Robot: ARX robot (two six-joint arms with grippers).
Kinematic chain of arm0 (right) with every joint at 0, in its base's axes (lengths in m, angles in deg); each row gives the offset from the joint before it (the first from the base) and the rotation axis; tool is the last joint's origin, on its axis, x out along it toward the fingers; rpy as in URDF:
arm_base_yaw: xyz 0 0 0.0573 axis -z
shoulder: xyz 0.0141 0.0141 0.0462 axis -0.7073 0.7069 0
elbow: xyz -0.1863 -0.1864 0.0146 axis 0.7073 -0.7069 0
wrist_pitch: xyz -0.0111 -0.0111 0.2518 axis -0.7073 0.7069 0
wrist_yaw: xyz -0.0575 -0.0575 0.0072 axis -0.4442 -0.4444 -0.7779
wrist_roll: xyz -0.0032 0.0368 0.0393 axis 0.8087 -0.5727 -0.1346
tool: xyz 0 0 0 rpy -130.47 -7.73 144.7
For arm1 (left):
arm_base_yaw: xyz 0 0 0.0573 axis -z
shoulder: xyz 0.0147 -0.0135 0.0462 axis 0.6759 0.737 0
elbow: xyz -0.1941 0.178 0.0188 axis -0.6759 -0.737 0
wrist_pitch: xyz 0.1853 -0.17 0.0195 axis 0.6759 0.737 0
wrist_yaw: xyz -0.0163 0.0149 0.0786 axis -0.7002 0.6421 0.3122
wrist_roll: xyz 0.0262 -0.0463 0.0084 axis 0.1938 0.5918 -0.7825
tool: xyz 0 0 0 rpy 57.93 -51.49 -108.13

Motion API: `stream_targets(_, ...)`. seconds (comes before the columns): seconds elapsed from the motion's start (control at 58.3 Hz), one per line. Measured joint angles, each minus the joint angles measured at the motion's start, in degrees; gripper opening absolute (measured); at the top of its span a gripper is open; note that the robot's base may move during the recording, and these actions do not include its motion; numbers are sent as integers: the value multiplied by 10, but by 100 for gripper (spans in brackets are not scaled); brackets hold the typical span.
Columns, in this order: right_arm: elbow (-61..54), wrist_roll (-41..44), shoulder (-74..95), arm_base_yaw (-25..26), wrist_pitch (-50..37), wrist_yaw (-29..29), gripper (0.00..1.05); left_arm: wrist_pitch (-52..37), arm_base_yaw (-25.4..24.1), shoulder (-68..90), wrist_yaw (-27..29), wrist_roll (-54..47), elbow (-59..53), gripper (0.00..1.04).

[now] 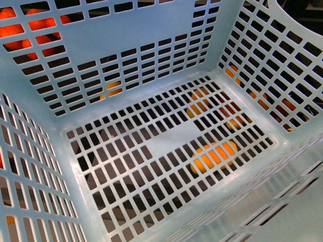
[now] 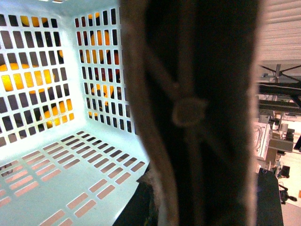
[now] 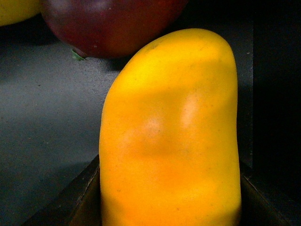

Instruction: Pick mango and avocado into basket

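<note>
The mango (image 3: pixel 169 136) fills the right wrist view, its lower end cut off, near a dark red fruit (image 3: pixel 113 23) on the dark bench (image 3: pixel 42 117). The right gripper (image 3: pixel 169 212) flanks it, but whether it is clamped cannot be told. The basket (image 1: pixel 126 30) fills the front view, and a blurred dark thing hides much of the left wrist view.

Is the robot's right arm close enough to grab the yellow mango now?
Probably yes. The mango fills the right wrist view, with dark fingers showing on either side of its near end and nothing in between. A dark red fruit sits just behind it, out of the way.
</note>
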Motion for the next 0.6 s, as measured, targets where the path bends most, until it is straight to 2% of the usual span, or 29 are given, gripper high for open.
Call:
stream_targets(0.206, -41, -9, -30, 11, -14, 25, 62, 0, 0, 0, 0, 0, 0, 4)
stream_targets(0.601, -146, -9, -226, 35, -35, 57, 62, 0, 0, 0, 0, 0, 0, 4)
